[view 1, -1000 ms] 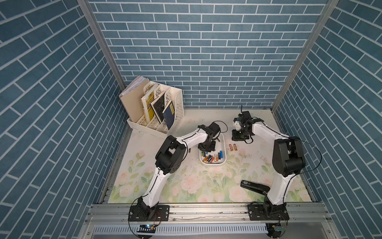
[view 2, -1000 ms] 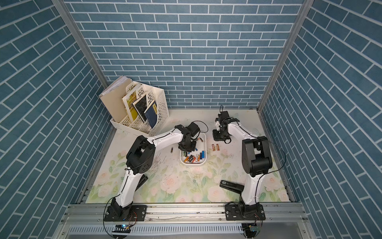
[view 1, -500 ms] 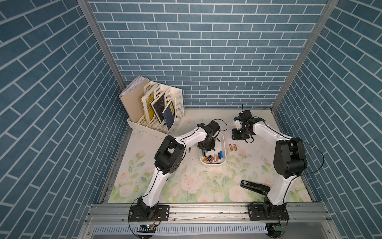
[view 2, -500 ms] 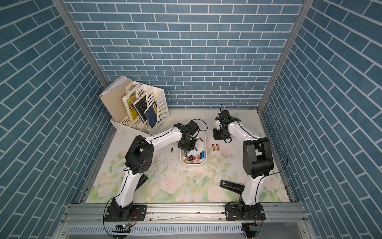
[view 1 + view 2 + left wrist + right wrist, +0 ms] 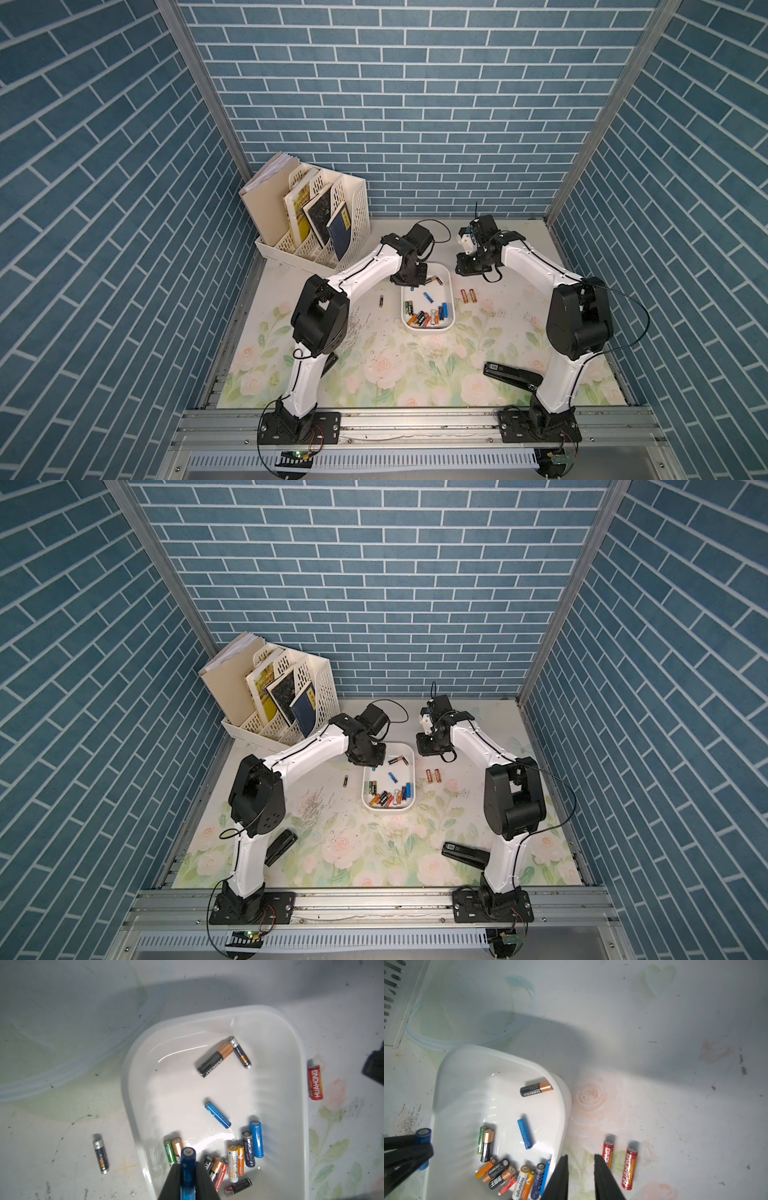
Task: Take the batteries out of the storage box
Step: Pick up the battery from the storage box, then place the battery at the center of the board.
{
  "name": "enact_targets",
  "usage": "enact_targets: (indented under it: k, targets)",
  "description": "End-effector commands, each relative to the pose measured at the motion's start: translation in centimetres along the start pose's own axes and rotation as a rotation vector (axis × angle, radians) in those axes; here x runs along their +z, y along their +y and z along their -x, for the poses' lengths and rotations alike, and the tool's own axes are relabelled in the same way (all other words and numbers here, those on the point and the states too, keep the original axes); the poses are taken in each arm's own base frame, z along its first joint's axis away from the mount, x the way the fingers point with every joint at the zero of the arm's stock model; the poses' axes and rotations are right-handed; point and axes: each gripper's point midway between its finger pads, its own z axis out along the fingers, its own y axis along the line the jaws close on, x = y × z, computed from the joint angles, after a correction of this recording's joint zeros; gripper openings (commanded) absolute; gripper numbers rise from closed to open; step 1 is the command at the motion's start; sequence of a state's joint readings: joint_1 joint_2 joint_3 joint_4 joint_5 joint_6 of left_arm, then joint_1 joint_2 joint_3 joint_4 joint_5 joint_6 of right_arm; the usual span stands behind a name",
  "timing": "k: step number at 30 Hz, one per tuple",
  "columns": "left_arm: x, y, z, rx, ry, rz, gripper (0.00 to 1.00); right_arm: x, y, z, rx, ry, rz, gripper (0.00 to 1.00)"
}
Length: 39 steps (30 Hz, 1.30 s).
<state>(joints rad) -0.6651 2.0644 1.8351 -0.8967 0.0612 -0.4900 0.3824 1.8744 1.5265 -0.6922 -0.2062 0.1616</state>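
The storage box is a shallow white tray mid-table, also seen in the other top view. Several batteries lie in it, most of them piled at its near end. A Duracell and a blue one lie apart. My left gripper is shut on a dark blue battery above the box's far left corner. My right gripper stands open and empty over the mat, between the box wall and two red batteries.
One black battery lies on the mat left of the box, and the two red ones lie to its right. A cream file rack stands at the back left. Black staplers lie near the arm bases, with dark marks on the mat.
My left gripper has risen with the blue battery still in it. The right arm has hardly moved.
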Motion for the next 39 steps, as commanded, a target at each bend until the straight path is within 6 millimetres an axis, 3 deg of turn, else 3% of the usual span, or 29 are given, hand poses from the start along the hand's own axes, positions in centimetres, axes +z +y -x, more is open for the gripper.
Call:
enact_targets:
  k: [1, 5, 10, 18, 25, 39]
  targets:
    - [-2.6, 2.1, 0.7, -0.017, -0.034, 0.018, 0.18, -1.2, 1.1, 0.6, 0.016, -0.007, 0.002, 0.25]
    - [-4.0, 4.9, 0.9, -0.056, -0.061, 0.037, 0.19, -1.2, 1.7, 0.9, 0.004, -0.006, 0.001, 0.25]
    - [-4.1, 9.1, 0.0, -0.118, -0.074, 0.057, 0.19, -1.2, 2.3, 1.0, -0.007, -0.001, 0.002, 0.25]
    - [-1.1, 13.5, -2.6, -0.165, -0.04, 0.097, 0.19, -0.7, 2.3, 0.8, -0.01, 0.018, -0.008, 0.25]
    - [1.3, 15.1, -3.5, -0.174, -0.013, 0.12, 0.19, -0.3, 2.2, 0.6, -0.01, 0.039, -0.024, 0.25]
    - [4.2, 15.3, -4.8, -0.166, 0.036, 0.1, 0.19, 0.3, 2.2, 0.8, -0.011, 0.054, -0.035, 0.26]
